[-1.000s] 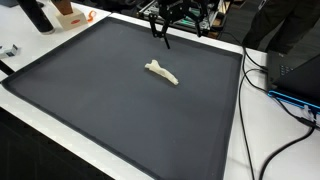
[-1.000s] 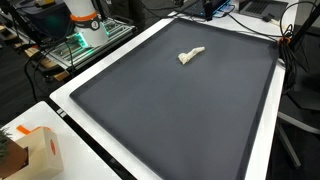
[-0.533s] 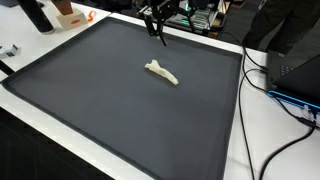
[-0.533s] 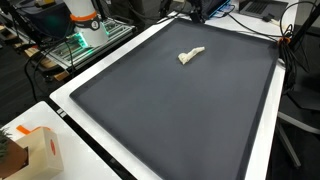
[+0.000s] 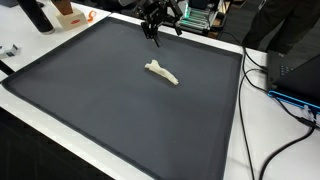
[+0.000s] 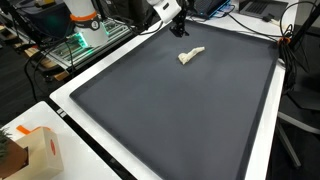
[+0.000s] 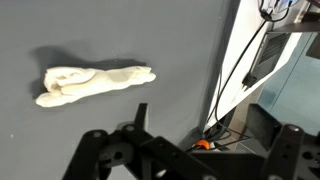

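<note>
In an exterior view, the pincer (image 5: 166,30) hangs at the upper centre of the frame, released and holding nothing. The pale cloth roll (image 5: 161,72) lies below it in the frame, mid-way across the dark mat (image 5: 90,100) and apart from the fingers.

In an exterior view, the roll (image 6: 190,56) sits in the upper part of the frame, with the pincer (image 6: 178,28) just above it. The mat looks matte and faintly grainy on the white desk (image 6: 62,100).

In the wrist view, the roll (image 7: 92,84) looks soft, lumpy and tapered. It would likely bunch or slip under an off-centre pinch. The cables (image 7: 235,70) at the right could snag the arm.
</note>
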